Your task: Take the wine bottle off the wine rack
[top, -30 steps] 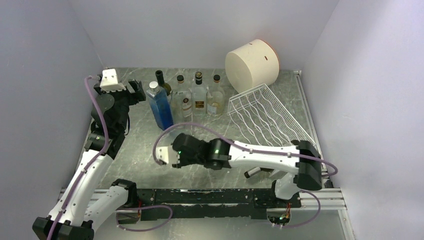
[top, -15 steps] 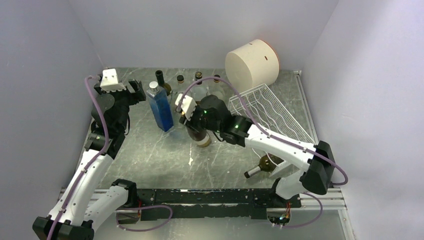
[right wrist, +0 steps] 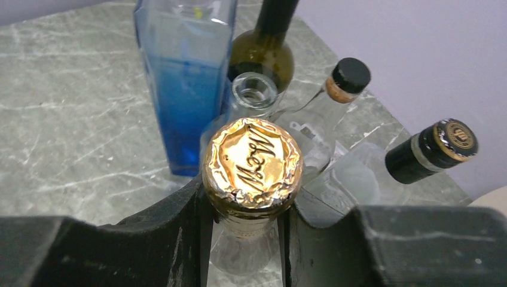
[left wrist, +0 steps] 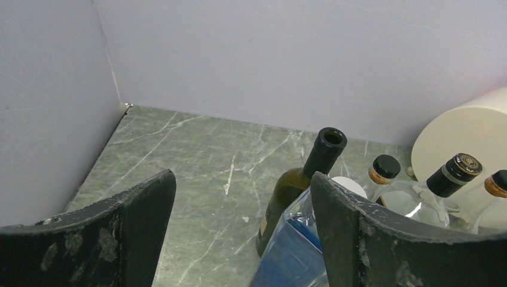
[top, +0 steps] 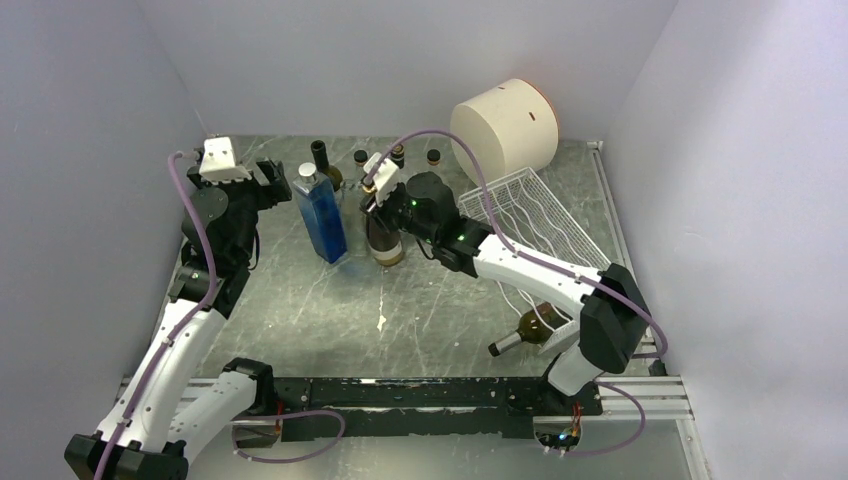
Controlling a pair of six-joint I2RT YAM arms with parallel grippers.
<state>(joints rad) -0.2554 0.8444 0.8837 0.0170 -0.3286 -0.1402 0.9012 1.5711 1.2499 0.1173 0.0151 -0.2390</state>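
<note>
We see the right gripper (right wrist: pixel 245 206) near the blue bottle (top: pixel 322 215), its jaws closed tight on the neck of the wine bottle (right wrist: pixel 251 161) just under a crinkled gold foil cap. That wine bottle stands upright just to the right of the blue bottle in the overhead view, well clear of the wine rack (top: pixel 540 230); we cannot tell whether its base touches the bench (top: pixel 300 300). The wine rack lies tilted well to the right of the blue bottle, and a dark bottle (top: pixel 528 328) lies on its side at the rack's near end, under the right arm. We cannot tell whether it rests on the wires or on the bench. Just behind the blue bottle we see an olive-green bottle (left wrist: pixel 311 173) with an open mouth, and to the right of that some clear bottles (right wrist: pixel 335 107) with dark stoppers. A big cream cylinder (top: pixel 503 128) sits far behind and to the right of the blue bottle. The left gripper (left wrist: pixel 239 197) hovers just left of the blue bottle, its jaws wide apart with nothing between them.
</note>
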